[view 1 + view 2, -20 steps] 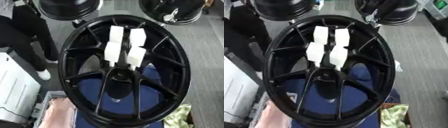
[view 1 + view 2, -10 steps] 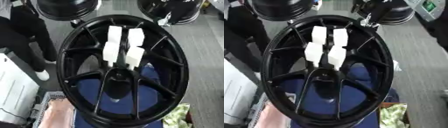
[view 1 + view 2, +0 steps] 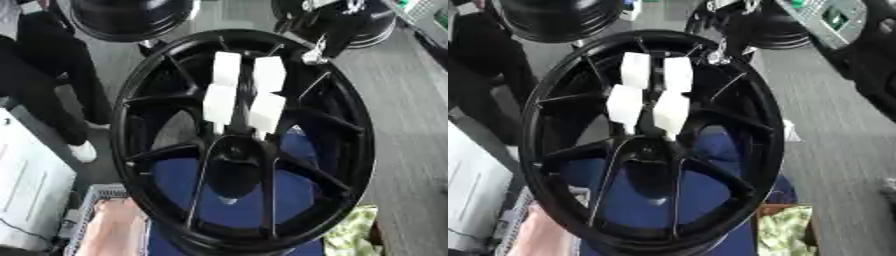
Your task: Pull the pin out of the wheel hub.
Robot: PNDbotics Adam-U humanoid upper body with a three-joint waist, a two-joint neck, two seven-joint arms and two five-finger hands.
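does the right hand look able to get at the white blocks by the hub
Probably yes, and the right hand shows in view. The white blocks sit uncovered on the front of the wheel, just above the hub, and nothing stands in front of them.

The wheel hub (image 3: 245, 145) looks like glossy black metal, its four white blocks (image 3: 242, 95) matt.
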